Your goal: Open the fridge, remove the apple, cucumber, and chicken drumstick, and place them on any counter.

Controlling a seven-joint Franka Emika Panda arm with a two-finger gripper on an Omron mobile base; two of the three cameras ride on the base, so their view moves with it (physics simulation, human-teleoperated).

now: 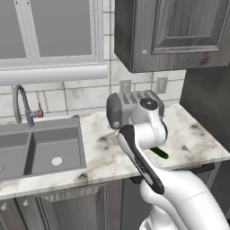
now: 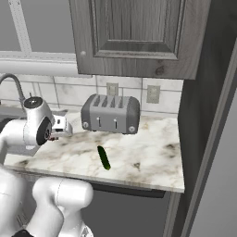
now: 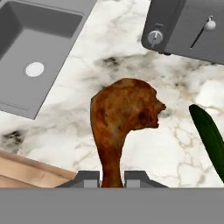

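My gripper (image 3: 111,178) is shut on the thin end of the brown-orange chicken drumstick (image 3: 124,111). The drumstick's thick end points out over the marble counter (image 3: 109,39), between the sink and the toaster. The dark green cucumber (image 3: 211,135) lies on the counter just right of the drumstick. It also shows near the counter's front edge (image 2: 103,157), and partly behind my arm (image 1: 159,153). The fridge's light-grey side (image 2: 222,176) runs along the right edge of the right base view. The apple is out of view.
A grey toaster (image 2: 110,113) stands at the back of the counter (image 2: 148,157) against the tiled wall. The steel sink (image 1: 40,148) with its faucet (image 1: 20,103) lies to the left. Dark wall cabinets (image 1: 170,31) hang overhead.
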